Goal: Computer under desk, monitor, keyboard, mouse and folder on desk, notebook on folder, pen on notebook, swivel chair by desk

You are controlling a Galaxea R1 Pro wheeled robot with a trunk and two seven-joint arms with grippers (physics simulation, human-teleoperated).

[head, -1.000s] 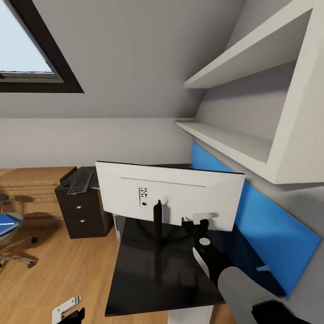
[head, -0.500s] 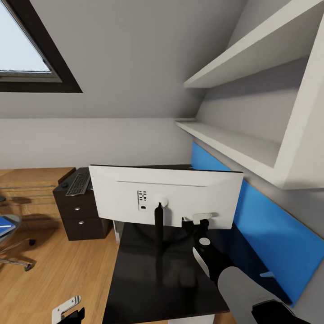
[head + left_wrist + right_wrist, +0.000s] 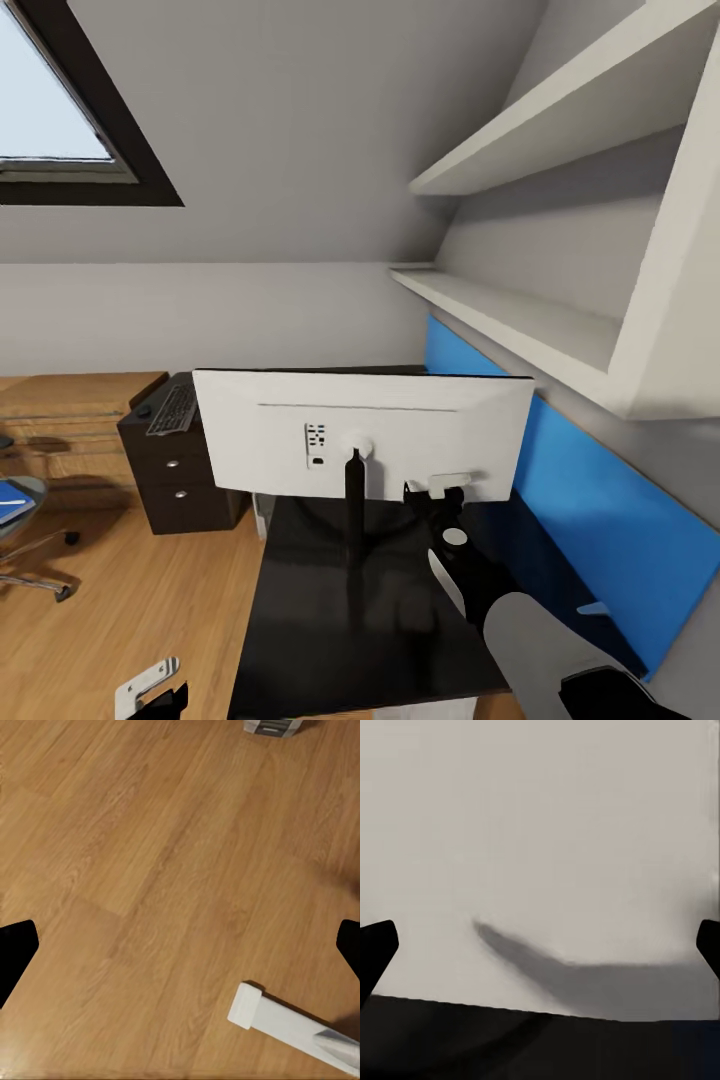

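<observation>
Left gripper: lowest in the head view, at 7 o'clock, hanging over the wood floor. Its wrist view shows the two dark tips far apart with bare floor between, so it is spread and holds nothing.

Right gripper: at 5 o'clock, up against the back of the monitor, near its lower edge. I cannot tell if it is spread or pinching; its wrist view shows dark tips at both sides and the pale back panel very close.

Monitor: stands on the black desk on a thin dark pole, its white back facing the robot. I think it is big, stiff, a bit heavy and easy to tip. The screen could crack. A good place to hold is the lower edge or the pole.

Keyboard: farther off at 9 o'clock, flat on the dark drawer unit. Well apart from both grippers. Light and stiff, I think.

Swivel chair: at the left edge, with a blue folder on its seat.
</observation>
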